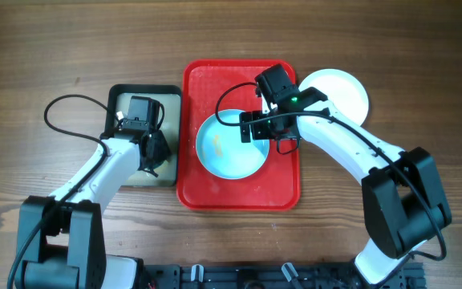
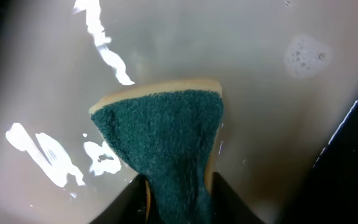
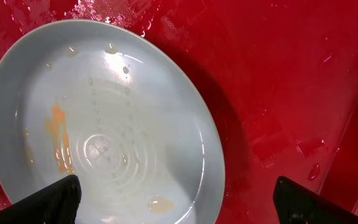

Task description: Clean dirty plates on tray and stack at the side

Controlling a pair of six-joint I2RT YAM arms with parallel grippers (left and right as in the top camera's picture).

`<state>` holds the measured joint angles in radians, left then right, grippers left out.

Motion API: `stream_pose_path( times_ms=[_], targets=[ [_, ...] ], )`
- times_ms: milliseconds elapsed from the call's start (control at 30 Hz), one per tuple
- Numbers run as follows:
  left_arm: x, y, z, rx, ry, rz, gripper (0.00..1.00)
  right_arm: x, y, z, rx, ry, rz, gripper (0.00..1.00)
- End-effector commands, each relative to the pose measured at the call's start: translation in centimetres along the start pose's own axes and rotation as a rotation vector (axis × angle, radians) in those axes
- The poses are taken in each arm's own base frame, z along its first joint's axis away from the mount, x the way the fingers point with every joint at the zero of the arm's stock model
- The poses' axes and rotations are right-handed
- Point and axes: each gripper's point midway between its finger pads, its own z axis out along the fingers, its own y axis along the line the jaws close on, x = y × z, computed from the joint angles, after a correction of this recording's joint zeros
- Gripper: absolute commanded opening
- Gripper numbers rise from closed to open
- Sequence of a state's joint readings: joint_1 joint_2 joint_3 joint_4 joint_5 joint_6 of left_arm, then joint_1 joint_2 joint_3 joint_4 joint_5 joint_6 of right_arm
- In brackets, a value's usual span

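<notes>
1. The left pincer [image 2: 178, 186] is clenching a green-faced sponge [image 2: 163, 137], dipping it into the basin [image 1: 119, 96]'s cloudy water.
2. The right pincer [image 3: 179, 205] is hanging released above the aqua plate [image 3: 104, 118] lying in the red tray [image 3: 278, 74].
3. That plate is carrying an orange smear and droplets, so it is awaiting scrubbing.
4. One white plate [image 1: 343, 92] is sitting on the table [image 1: 54, 48] beside the tray, seemingly finished.

- Sponge [image 2: 166, 143]: lower end cut off by the bottom edge of the left wrist view.
- Aqua plate [image 3: 104, 124]: bottom rim cut off in the right wrist view; overhead, its upper right rim is hidden under the right gripper [image 1: 253, 127].
- White plate [image 1: 345, 92]: left part hidden behind the right arm [image 1: 335, 140].
- Left gripper [image 1: 152, 159]: fingertips hidden overhead.
</notes>
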<state>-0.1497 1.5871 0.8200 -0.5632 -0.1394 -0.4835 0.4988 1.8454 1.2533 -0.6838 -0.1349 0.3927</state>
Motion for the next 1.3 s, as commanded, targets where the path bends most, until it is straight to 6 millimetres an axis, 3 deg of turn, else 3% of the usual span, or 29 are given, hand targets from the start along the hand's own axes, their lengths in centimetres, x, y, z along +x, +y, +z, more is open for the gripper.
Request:
stream_pose_path(
  times_ms=[0,233,367,433,567,667,767,867,1267],
  targets=[
    [0.5,0.0,0.5,-0.001,0.022,-0.003,0.27,-0.1,0.4,-0.5,-0.014,-0.010,-0.004,1.00],
    [1.1,0.3,1.2,-0.001,0.022,-0.026,0.27,-0.1,0.4,-0.5,-0.014,-0.010,-0.005,1.00],
    [0.8,0.1,1.3,0.006,0.010,-0.027,0.08,-0.1,0.4,-0.5,-0.014,-0.009,-0.005,1.00],
    [0.8,0.1,1.2,0.007,0.008,-0.020,0.04,-0.1,0.4,-0.5,-0.014,-0.009,-0.005,1.00],
    [-1.2,-0.2,-0.3,0.014,-0.061,-0.029,0.04,-0.1,0.4,-0.5,-0.015,-0.010,-0.005,0.99],
    [-3.7,1.0,-3.0,-0.039,-0.194,-0.045,0.04,-0.1,0.4,-0.5,-0.015,-0.010,-0.005,1.00],
    [-5.5,0.5,-5.8,-0.015,-0.300,0.131,0.04,-0.1,0.4,-0.5,-0.015,-0.010,-0.005,0.99],
    [-6.1,0.4,-7.4,0.007,-0.352,0.146,0.04,-0.1,0.4,-0.5,-0.015,-0.011,-0.003,1.00],
    [-6.0,-0.1,-7.8,0.043,-0.351,0.144,0.04,-0.1,0.4,-0.5,-0.015,-0.011,-0.003,1.00]
  ],
)
